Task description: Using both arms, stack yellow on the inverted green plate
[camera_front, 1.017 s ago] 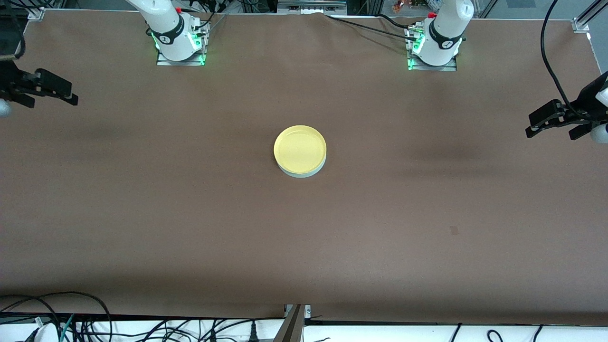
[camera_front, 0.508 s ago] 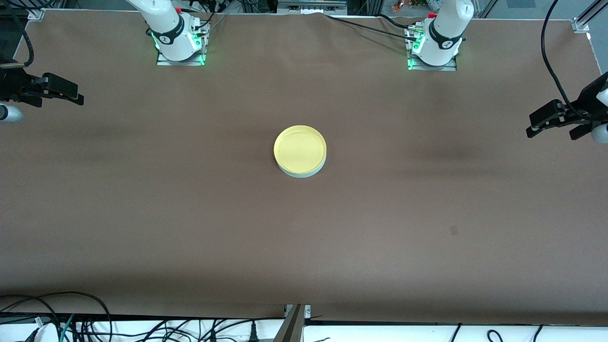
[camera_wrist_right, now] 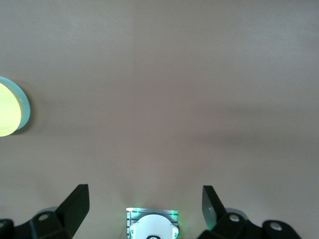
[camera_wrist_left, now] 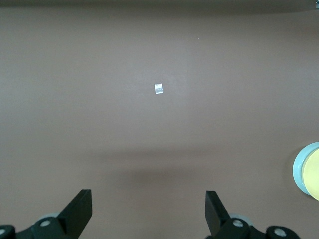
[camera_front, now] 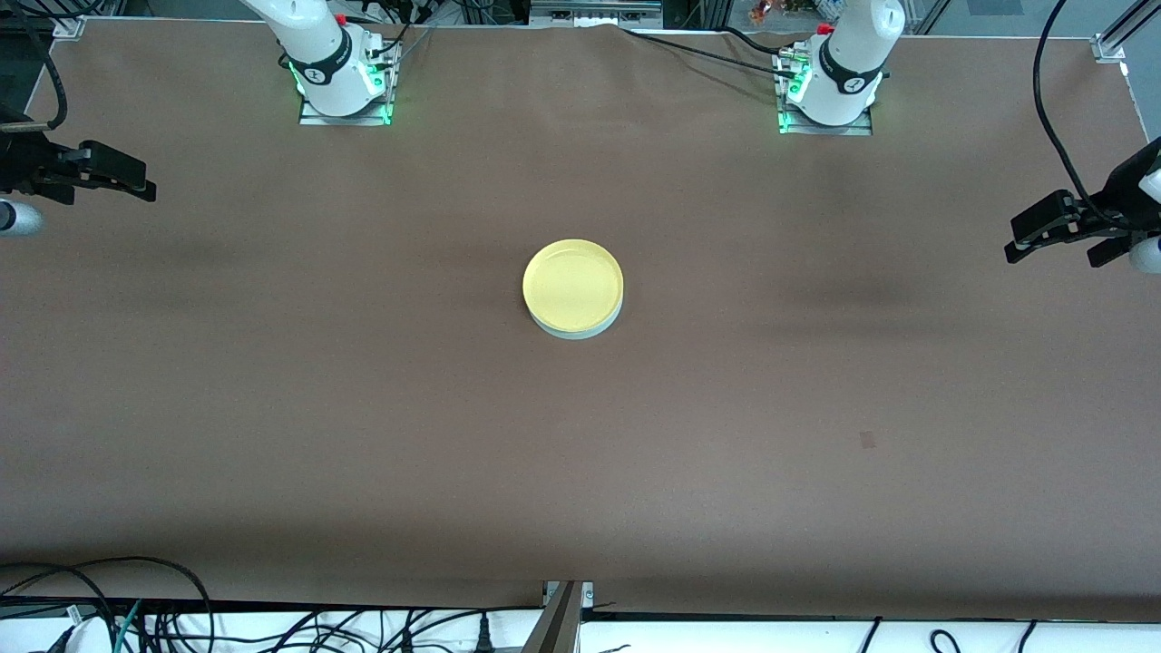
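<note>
Yellow plate (camera_front: pixel 572 285) sits on the inverted green plate (camera_front: pixel 580 330) at mid-table (camera_front: pixel 363 408). My left pincer (camera_front: pixel 1052 227) and right pincer (camera_front: pixel 113 172) hang spread, empty, over their ends. Risk: yellow looks slightly offset; a nudge could slide it off.

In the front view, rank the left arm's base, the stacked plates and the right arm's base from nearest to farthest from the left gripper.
From the left gripper, open over its own end of the table:
1. Left arm's base, by the table's top edge.
2. Yellow plate on the green plate, mid-table.
3. Right arm's base, toward the right arm's end.
</note>
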Controlling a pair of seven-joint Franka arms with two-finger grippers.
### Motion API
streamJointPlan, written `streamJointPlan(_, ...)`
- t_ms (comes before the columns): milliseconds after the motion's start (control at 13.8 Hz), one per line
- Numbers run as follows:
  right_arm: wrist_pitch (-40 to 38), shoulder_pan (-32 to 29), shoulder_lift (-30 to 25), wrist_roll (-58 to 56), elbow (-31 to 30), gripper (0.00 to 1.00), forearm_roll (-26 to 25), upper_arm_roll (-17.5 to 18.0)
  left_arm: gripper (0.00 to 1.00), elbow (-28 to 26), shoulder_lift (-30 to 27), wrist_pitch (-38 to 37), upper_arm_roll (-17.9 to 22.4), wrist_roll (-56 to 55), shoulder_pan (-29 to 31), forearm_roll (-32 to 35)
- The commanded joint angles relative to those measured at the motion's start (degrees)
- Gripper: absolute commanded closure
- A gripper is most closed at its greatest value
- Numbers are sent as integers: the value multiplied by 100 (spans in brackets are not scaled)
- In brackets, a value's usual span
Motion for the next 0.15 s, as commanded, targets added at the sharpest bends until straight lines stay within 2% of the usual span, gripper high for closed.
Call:
streamJointPlan(0,-67,81,-25,-17,37,0,-147,28,0,59,-19,-67,-11,50,21,66)
streamJointPlan(73,-67,81,-25,-17,37,0,-147,28,0,59,-19,-67,-11,50,21,66)
